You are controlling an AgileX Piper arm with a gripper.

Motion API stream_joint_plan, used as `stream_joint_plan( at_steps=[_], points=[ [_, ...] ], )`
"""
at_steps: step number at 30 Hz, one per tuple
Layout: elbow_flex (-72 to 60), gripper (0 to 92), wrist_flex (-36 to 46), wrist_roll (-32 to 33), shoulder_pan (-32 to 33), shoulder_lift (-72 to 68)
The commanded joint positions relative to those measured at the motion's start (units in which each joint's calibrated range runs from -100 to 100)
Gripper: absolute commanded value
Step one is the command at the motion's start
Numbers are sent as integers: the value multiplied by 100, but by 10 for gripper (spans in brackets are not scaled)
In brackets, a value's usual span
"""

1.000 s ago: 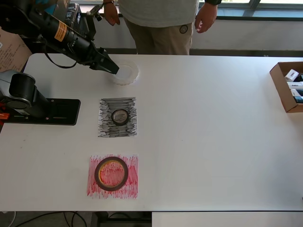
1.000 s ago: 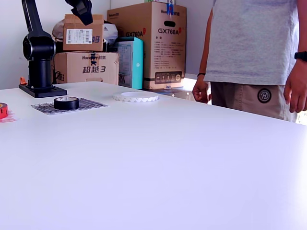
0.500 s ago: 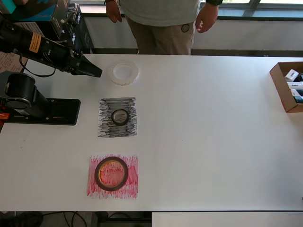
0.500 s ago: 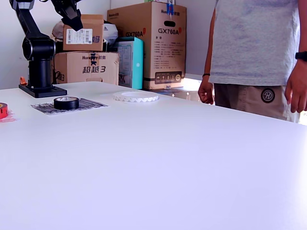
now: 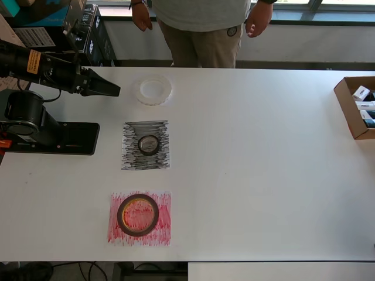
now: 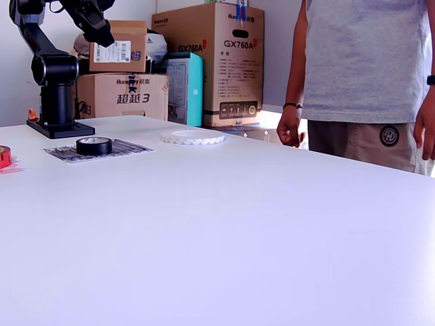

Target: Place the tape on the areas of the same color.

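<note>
The translucent white tape roll [image 5: 153, 91] [image 6: 192, 137] lies flat near the table's far edge; I cannot tell a white area apart from the white table beneath it. The small black tape roll [image 5: 148, 144] [image 6: 94, 145] rests in the middle of the black scribbled area [image 5: 132, 157] [image 6: 128, 148]. On the red scribbled area [image 5: 163, 225] sits the dark-red tape roll [image 5: 137, 215] [image 6: 3, 156]. My gripper [image 5: 117, 91] [image 6: 106, 39] hangs in the air to the overhead view's left of the white roll, apart from it. Its fingers taper to one tip and hold nothing.
The arm's black base [image 5: 55, 137] [image 6: 60, 128] stands at the overhead view's left edge. An open cardboard box [image 5: 354, 108] sits at the right edge. A person [image 5: 199, 29] [image 6: 360, 75] stands at the far side. Stacked cartons [image 6: 207, 61] are behind the table.
My gripper has drawn back to the overhead view's left, from over the white roll's rim to well apart from it. The three rolls have not moved.
</note>
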State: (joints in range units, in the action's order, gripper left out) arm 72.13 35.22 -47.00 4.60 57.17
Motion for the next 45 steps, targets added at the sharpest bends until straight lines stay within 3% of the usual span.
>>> stream_joint_plan(
  at_steps=[1,18,45],
  points=[
    [143,494,-217,34,-9,177],
    [1270,494,-209,-15,-1,2515],
    [1888,494,-217,-15,-1,4199]
  ],
)
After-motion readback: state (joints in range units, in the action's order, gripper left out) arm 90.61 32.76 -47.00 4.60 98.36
